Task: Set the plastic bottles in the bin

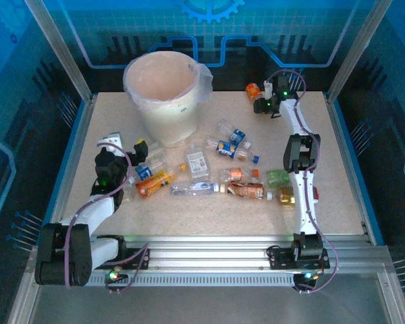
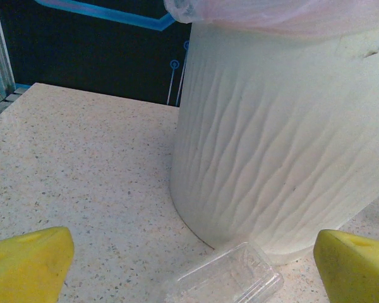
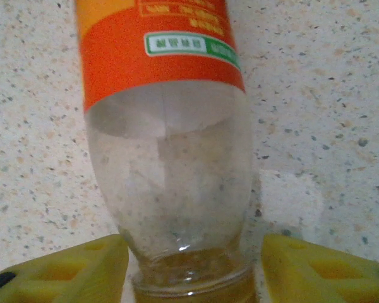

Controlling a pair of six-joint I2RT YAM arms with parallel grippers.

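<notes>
Here, the orange-labelled bottle (image 3: 167,126) is seen lying on its side on the speckled counter (image 3: 328,95), at the far right, well apart from the bin (image 1: 163,118). The right end effector (image 3: 194,268) is spread around the bottle's neck end, with one yellow finger on each side. A thin gap is left at the right side, so the bottle is judged not yet clamped.

The visible body is clear and looks empty. It is expected to be very light, thin-walled and easily dented. The smooth body would likely slip or collapse under a hard squeeze. The neck and shoulder are judged the stiffest part, so hold is best taken there, where the fingers are already lined up.

The left end effector (image 2: 192,271) is held wide apart close to the bin's base, and a clear crushed bottle (image 2: 230,278) lies between its fingers on the counter. The other plastic bottles (image 1: 209,172) are scattered across the middle of the counter, in front of the bin.
</notes>
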